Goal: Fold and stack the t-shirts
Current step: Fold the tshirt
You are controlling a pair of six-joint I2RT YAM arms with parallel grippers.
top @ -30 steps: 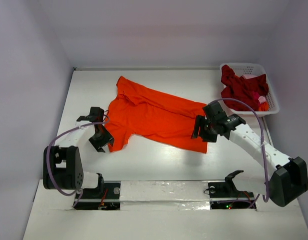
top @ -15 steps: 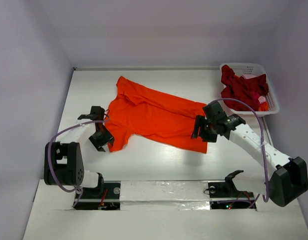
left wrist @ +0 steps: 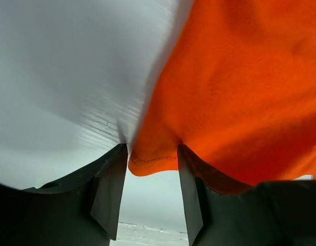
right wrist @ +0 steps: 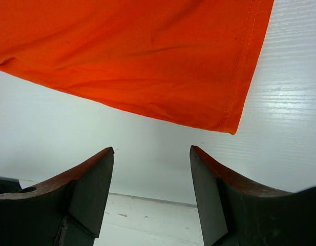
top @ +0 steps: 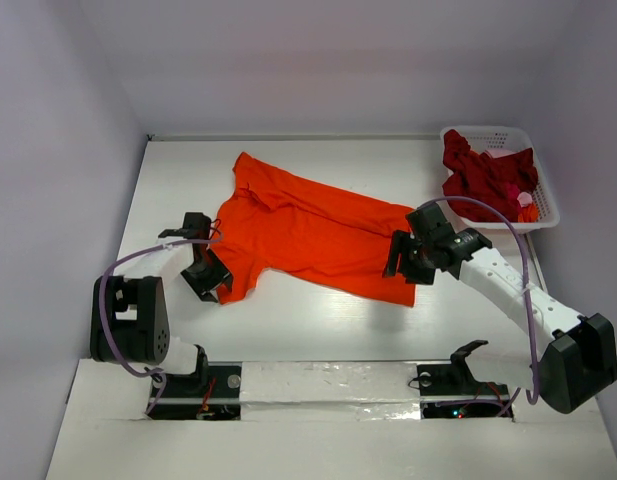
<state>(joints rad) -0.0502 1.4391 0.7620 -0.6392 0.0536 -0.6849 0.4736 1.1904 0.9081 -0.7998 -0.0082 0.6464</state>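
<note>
The bright orange t-shirt lies spread flat across the middle of the white table. The dark red t-shirt lies bunched in the white basket at the back right. My left gripper is open at the shirt's near left sleeve; in the left wrist view the sleeve's hemmed corner sits between the two fingers, which are not closed on it. My right gripper is open above the shirt's near right hem; in the right wrist view the hem corner lies a little beyond the fingertips.
White walls close in the table on the left, back and right. The basket also holds a small pink and orange item. Bare table lies between the shirt and the arm bases at the near edge.
My left gripper has crept slightly right and down, onto the sleeve corner. The right arm and the shirt have not visibly moved.
</note>
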